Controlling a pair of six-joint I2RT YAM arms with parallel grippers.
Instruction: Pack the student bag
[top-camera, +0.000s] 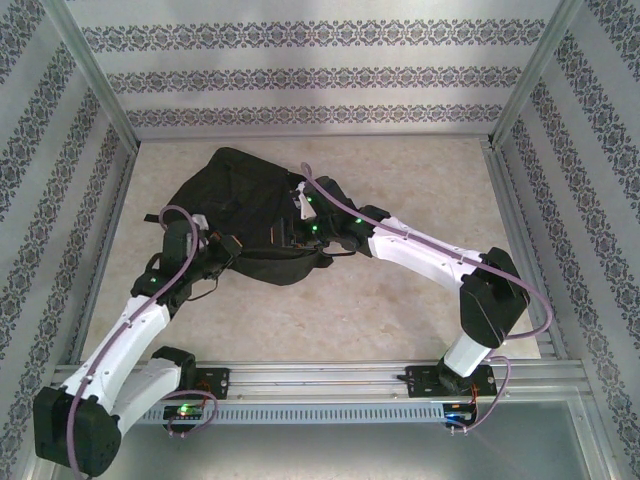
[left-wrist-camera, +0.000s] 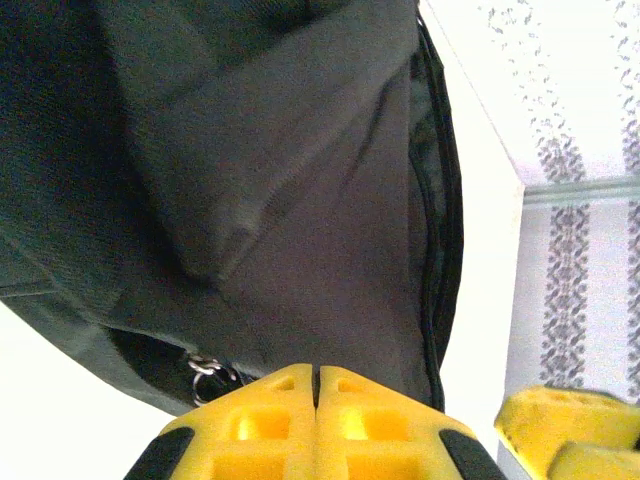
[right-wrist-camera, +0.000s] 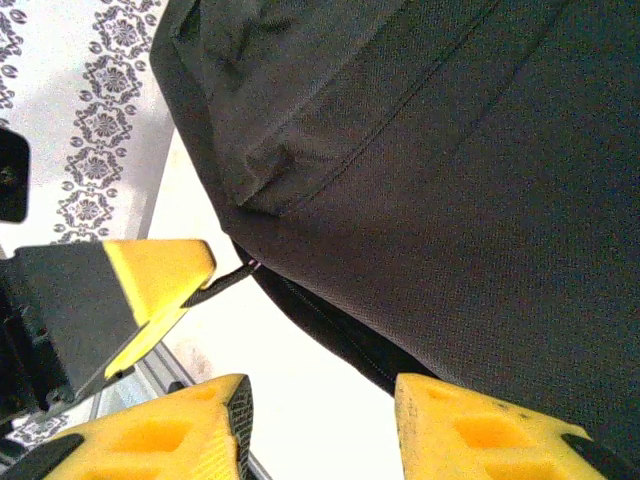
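1. The left gripper (left-wrist-camera: 316, 388) is clenched, yellow pads pressed flat together. From the right wrist, a thin dark pull tab (right-wrist-camera: 228, 278) leaves the tip of the left fingers (right-wrist-camera: 160, 265) and runs to the bag's hem, so it looks nipped between them.
2. The right gripper (right-wrist-camera: 320, 392) is released, its fingers apart with pale table showing between them. The hem of the student bag (right-wrist-camera: 450, 200) passes behind its right finger.
3. Just left of the left pads hangs a small metal ring (left-wrist-camera: 205, 368). What it is fastened to is lost in dark folds.
4. From above, both sets of fingers merge with the black cloth and are hard to pick out.
5. The student bag (top-camera: 245, 195) lies slumped beyond both grippers, mid-table. Its long axis runs roughly from one gripper's side across to the other's. I cannot tell which end is its top.
6. Bare table (top-camera: 400, 320) opens behind the right fingers, toward the arm bases, and the back patterned wall stands close to the bag's far edge.
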